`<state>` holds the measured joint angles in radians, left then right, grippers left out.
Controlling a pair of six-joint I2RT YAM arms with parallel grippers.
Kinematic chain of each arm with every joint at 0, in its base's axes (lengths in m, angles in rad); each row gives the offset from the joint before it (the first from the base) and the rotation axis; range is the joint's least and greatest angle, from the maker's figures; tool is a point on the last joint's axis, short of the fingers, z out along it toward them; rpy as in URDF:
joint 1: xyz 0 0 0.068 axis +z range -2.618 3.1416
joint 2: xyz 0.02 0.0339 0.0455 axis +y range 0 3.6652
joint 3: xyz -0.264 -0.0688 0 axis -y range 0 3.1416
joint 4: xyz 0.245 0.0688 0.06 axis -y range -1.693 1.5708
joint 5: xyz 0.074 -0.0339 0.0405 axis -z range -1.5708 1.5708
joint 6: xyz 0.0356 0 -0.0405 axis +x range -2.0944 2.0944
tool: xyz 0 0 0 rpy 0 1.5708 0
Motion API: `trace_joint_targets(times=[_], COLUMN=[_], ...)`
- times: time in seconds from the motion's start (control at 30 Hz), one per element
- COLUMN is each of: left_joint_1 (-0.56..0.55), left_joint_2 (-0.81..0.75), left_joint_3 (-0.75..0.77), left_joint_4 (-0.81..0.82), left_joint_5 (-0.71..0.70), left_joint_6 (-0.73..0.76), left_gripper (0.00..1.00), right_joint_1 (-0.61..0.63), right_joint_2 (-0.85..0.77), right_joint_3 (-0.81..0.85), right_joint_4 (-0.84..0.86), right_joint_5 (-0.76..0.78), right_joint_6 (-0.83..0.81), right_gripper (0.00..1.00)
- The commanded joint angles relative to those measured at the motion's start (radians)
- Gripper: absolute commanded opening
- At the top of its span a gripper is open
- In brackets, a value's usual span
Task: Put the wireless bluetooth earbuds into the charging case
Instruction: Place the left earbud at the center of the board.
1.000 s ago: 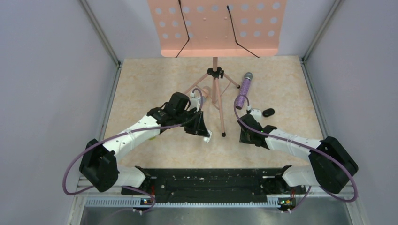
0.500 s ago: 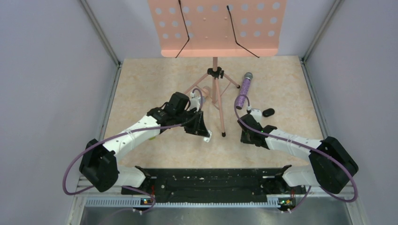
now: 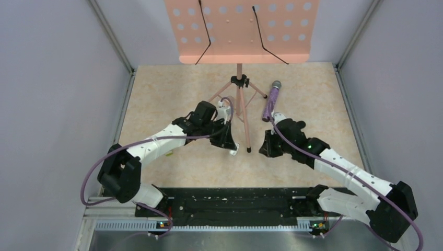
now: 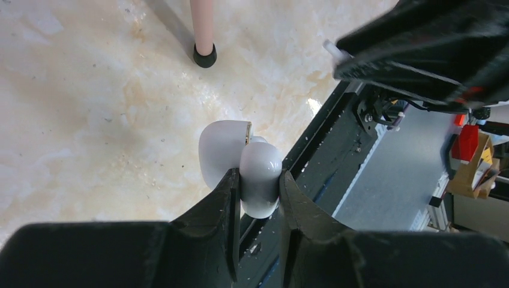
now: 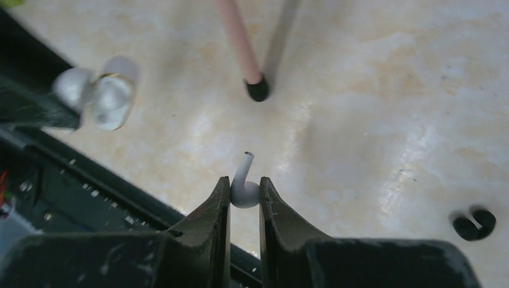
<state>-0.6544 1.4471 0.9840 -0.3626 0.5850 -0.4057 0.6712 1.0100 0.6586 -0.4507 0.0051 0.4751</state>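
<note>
While the right gripper [image 5: 243, 182] is pinching a white earbud [image 5: 244, 194] by its bulb between jaws drawn almost together, the bud's stem is sticking out past the fingertips toward 12 o'clock in the right wrist view. The left gripper [image 4: 258, 177] is clamping the white charging case [image 4: 221, 149] in tightly narrowed jaws, and the case's lid is standing open. From the held earbud, the case is hanging at about 10 o'clock, apart from it, over the marbled tabletop [image 5: 372, 90]. The black-capped foot of the music stand [image 5: 258, 90] is sitting at 12 o'clock, and a small black object [image 5: 474, 224] is lying at 4 o'clock.
</note>
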Motion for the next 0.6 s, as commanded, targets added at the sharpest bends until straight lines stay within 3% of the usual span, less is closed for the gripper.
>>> trace_joint_targets(times=[0.0,0.37,0.57], left_joint_1=[0.004,0.004,0.001], left_joint_2=[0.036,0.003,0.010], left_joint_3=[0.036,0.024,0.025], left_joint_4=[0.091,0.033,0.040], left_joint_5=[0.038,0.064,0.055], left_joint_6=[0.097,0.293,0.283], left_gripper=[0.00,0.00,0.00], right_joint_1=[-0.006,-0.006,0.017], right_joint_2=[-0.022,0.119,0.164], right_joint_3=[0.120,0.265,0.285], right_joint_4=[-0.085,-0.247,-0.258], right_joint_5=[-0.286,-0.535,-0.590], right_joint_6=[-0.178,-0.314,-0.314], right_gripper=[0.06,0.04,0.04])
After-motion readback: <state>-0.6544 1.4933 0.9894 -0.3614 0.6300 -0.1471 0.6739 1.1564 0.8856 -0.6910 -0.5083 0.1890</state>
